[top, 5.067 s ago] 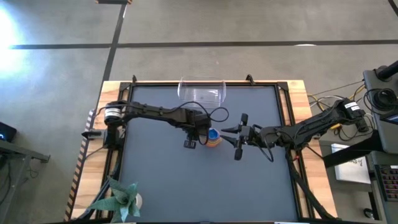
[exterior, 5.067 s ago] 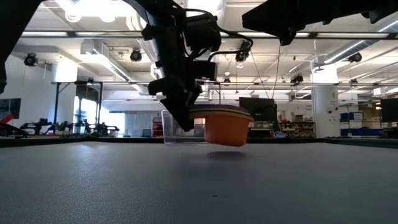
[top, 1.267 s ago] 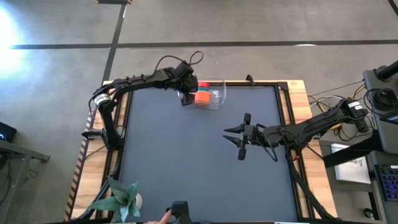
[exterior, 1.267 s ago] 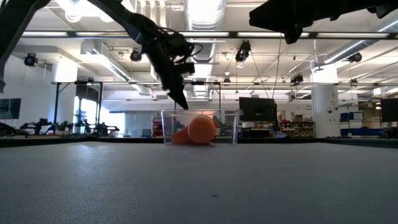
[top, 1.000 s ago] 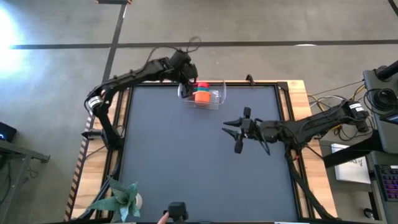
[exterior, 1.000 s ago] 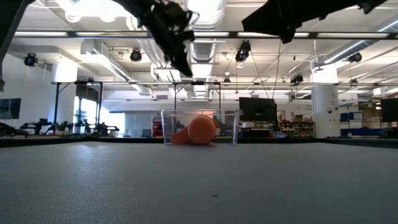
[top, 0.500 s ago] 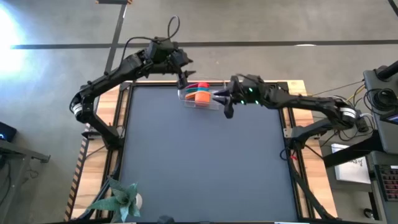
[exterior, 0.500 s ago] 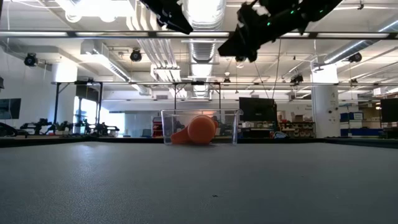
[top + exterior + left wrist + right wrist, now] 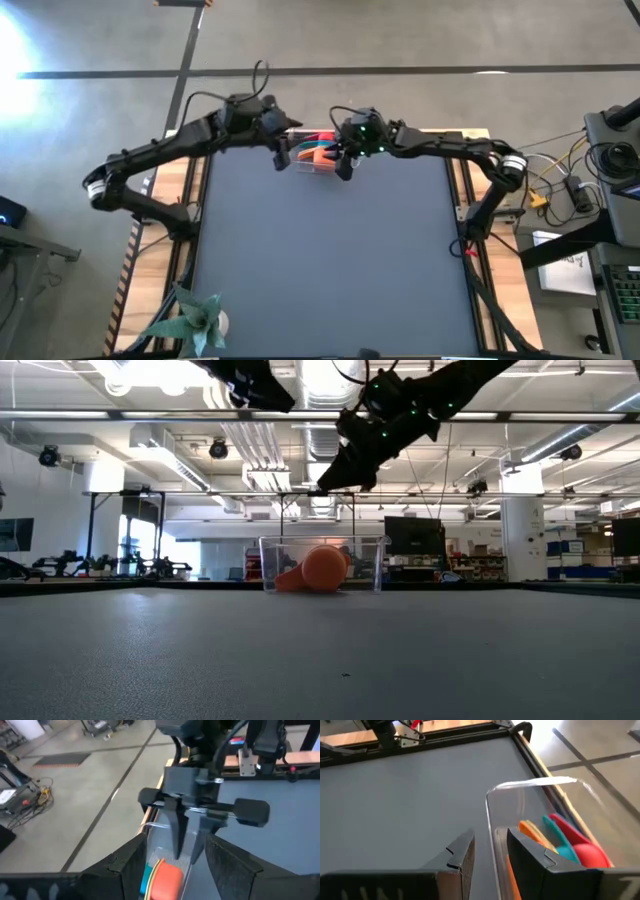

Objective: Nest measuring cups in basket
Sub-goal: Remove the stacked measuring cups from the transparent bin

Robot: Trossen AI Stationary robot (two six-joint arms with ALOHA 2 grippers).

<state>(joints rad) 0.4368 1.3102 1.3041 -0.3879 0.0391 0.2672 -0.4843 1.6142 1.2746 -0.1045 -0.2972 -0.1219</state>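
Both arms now hang over the basket (image 9: 318, 152), right gripper (image 9: 344, 166) part-open astride its wall, left gripper (image 9: 281, 157) empty; descending could tip it.

An open industrial lab: exposed ceiling ducts (image 9: 320, 385), monitors (image 9: 412, 537), concrete floor (image 9: 400, 35) around the worktable (image 9: 320, 260).

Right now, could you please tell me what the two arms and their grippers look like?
Both arms are dark, jointed and slim, with thin black cables looping off their wrists. The left gripper has two flat black fingers. The right gripper has the same tapering black fingers under a crossbar; small green lights glow on its wrist.
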